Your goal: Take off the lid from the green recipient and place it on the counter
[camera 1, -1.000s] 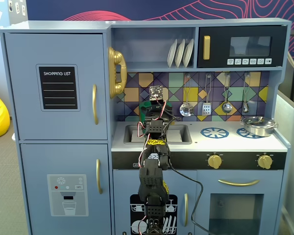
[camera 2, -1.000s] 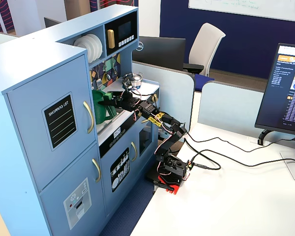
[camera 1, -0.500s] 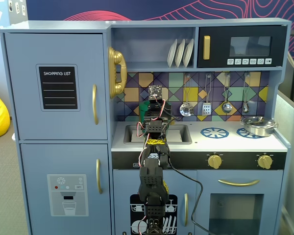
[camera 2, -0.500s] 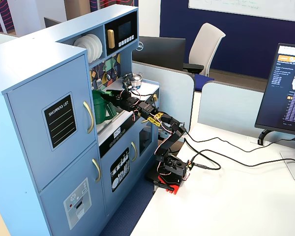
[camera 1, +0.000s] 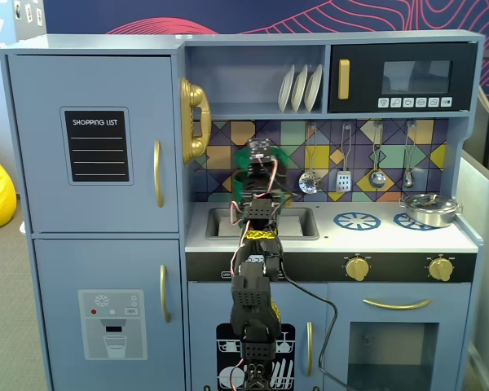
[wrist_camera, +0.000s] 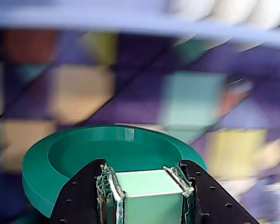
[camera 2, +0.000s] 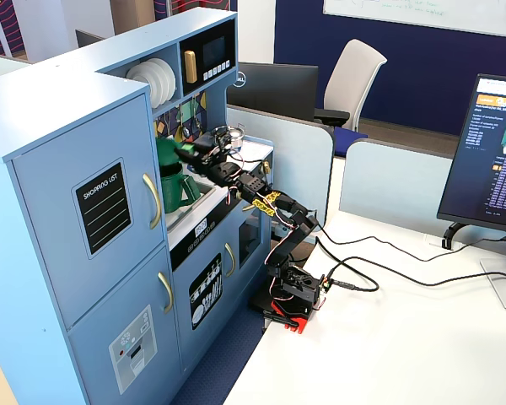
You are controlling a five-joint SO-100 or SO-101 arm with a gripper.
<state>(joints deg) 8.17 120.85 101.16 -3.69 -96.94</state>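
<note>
In the wrist view, the tiled wall behind the pincer (wrist_camera: 147, 186) is blurred, and the lid (wrist_camera: 84, 154) is cut off below by the picture's edge. In a fixed view, the green recipient (camera 1: 287, 159) behind the pincer is largely hidden by the arm (camera 1: 257, 244).

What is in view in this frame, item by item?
lid: 1, dark green, lifted clear, held by its handle
pot: 1, dark green, on the counter by the sink, open
counter: 1, white, blue burner rings
sink: 1, grey, recessed
pan: 1, silver, right burner
plates: 3, white, upper shelf
utensils: 4, silver, hanging on backsplash
phone: 1, gold, on fridge side
monitors: 2, black, on desk
arm: 1, black
fingers: 2, shut on lid's handle
</note>
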